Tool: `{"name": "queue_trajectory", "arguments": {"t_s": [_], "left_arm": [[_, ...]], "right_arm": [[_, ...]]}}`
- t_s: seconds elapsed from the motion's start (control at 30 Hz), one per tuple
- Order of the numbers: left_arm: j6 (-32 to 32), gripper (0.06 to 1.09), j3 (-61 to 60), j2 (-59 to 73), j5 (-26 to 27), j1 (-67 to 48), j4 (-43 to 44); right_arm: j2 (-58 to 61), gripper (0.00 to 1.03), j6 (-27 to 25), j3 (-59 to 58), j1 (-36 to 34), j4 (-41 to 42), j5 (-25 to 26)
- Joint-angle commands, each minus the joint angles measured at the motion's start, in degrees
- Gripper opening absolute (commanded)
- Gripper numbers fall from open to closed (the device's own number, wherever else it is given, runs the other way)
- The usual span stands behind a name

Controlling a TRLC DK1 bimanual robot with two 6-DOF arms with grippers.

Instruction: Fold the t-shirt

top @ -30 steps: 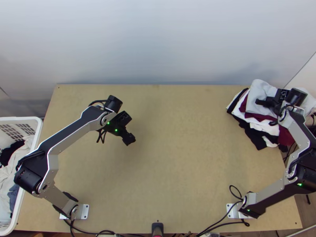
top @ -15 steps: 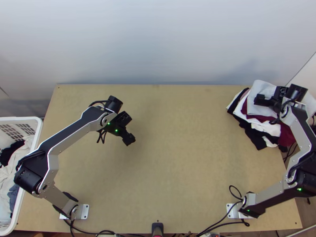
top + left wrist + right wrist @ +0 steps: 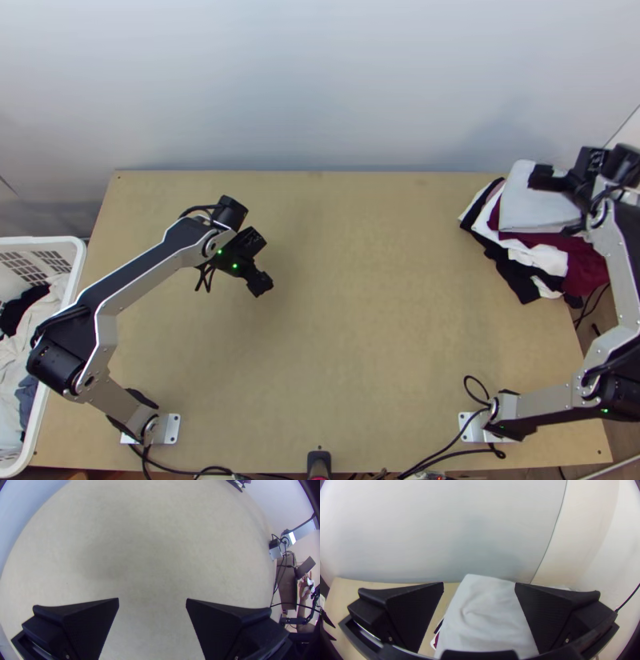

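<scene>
Pale t-shirt (image 3: 530,210), folded, atop garment pile (image 3: 552,258), two o'clock; right gripper (image 3: 479,583), wide apart, empty, above; left gripper (image 3: 152,600), ten o'clock, likewise; folding apparently done (neat enough); next, right arm should swing clear.

Top view steeply down on table (image 3: 360,320)

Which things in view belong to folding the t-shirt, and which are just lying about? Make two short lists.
For the job:
Pale folded cloth on top of the pile, probably the t-shirt
Left tool, open
Right tool, open
Wooden table

Lying about:
Dark red garment lower in the pile
White basket
Clothes in the basket
</scene>
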Motion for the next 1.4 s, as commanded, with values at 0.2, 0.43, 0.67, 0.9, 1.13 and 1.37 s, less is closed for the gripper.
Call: {"name": "queue_trajectory", "arguments": {"t_s": [0.2, 0.43, 0.67, 0.9, 1.13, 1.37], "left_arm": [[0.9, 1.04, -0.1, -1.4, -0.5, 0.1, -0.4], [1.2, 1.04, -1.3, -3.0, -0.7, 0.4, -1.0], [-0.8, 1.04, -2.3, -5.4, -0.9, 0.5, -0.4], [-5.9, 1.04, -7.3, -15.2, -3.6, 2.5, 4.6], [-6.3, 1.04, -20.4, -34.7, -13.5, 4.9, 12.9], [-2.8, 1.04, -38.0, -56.6, -14.5, 9.6, 26.3]], "right_arm": [[-4.1, 0.71, -2.2, 4.6, -1.2, -6.2, -0.1], [-7.2, 0.99, -2.2, -0.4, -2.2, -3.7, -0.2], [-16.7, 0.99, -1.7, -9.0, -0.2, -4.1, 3.1], [-41.8, 0.99, 1.1, -30.5, 0.8, 10.5, 9.3], [-62.4, 0.99, -2.1, -43.1, 0.5, 6.2, 15.9], [-80.5, 0.99, -4.2, -55.2, 1.7, 7.9, 15.4]]}}
